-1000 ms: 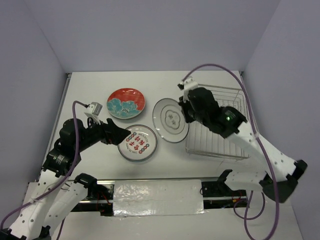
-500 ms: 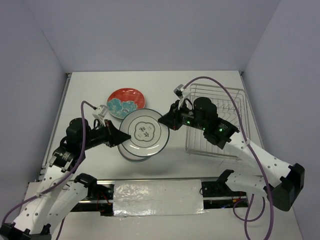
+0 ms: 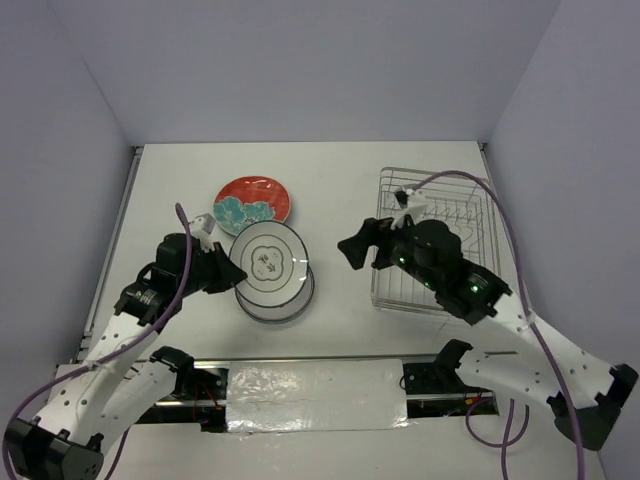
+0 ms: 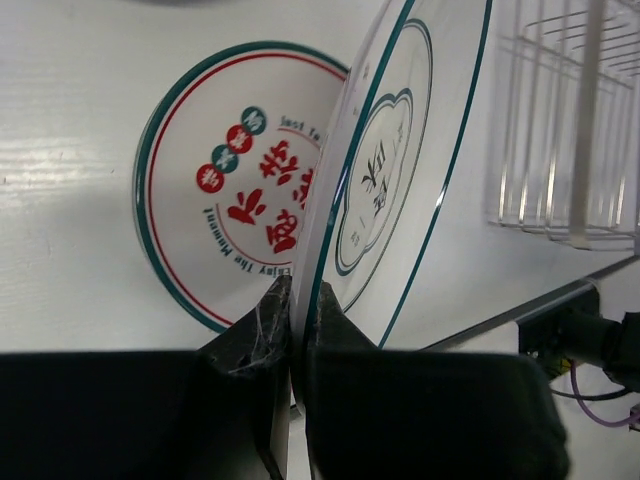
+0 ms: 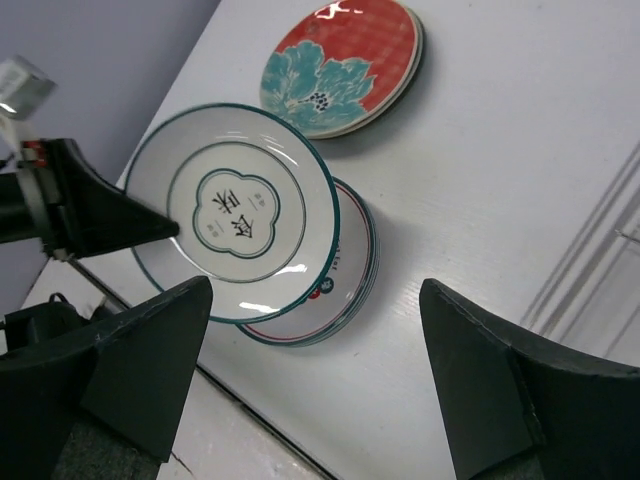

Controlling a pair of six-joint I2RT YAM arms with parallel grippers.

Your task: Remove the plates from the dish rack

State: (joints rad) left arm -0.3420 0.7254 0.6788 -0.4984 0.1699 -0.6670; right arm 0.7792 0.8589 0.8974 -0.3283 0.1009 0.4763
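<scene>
The white glazed plate with teal rim and centre emblem [image 3: 268,262] is stiff, slick and chippable, I judge, yet light enough for an edge hold; my left hand [image 3: 238,275] pinches its near rim, holding it tilted just above the white red-lettered plate [image 4: 230,200] on the white table [image 3: 180,170]. My right hand [image 3: 362,240] hangs spread and empty beside the silver wire dish rack [image 3: 470,200]. A red teal-flowered plate [image 3: 255,203] lies behind; plain walls [image 3: 300,70] stand close.

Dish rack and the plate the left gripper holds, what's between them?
In the top view, only the open right gripper, above bare table, between plate and dish rack.
</scene>
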